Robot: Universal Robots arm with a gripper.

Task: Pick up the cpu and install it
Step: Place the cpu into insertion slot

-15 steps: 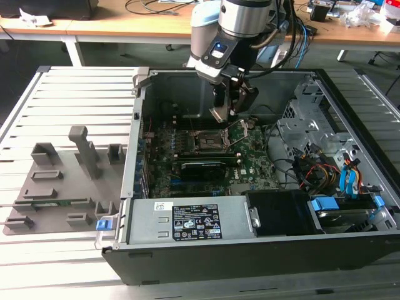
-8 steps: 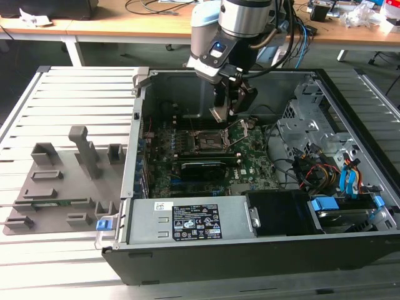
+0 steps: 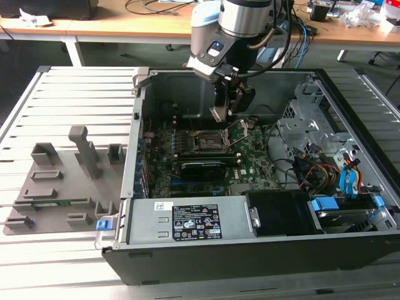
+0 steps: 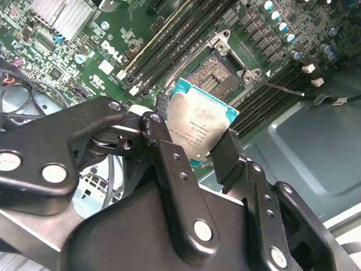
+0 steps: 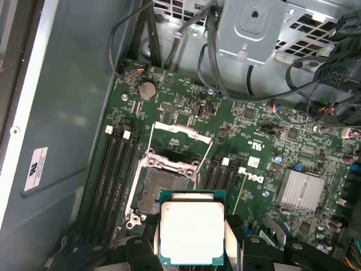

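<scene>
Exterior view: black two-finger gripper inside open dark computer case, above silver-framed square socket.
Second wrist view: gripper clamped on edges of flat square metal-topped cpu, held over socket, unseated. Risk: skewed lowering could bend socket pins.
First wrist view: cpu top silver-grey, markings lost in glare, teal rim.

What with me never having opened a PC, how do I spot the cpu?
Look inside the open computer case, just above the green motherboard, where the fingers of the gripper pinch the cpu near the empty socket. It is the only flat square with a silver top and teal rim.
</scene>
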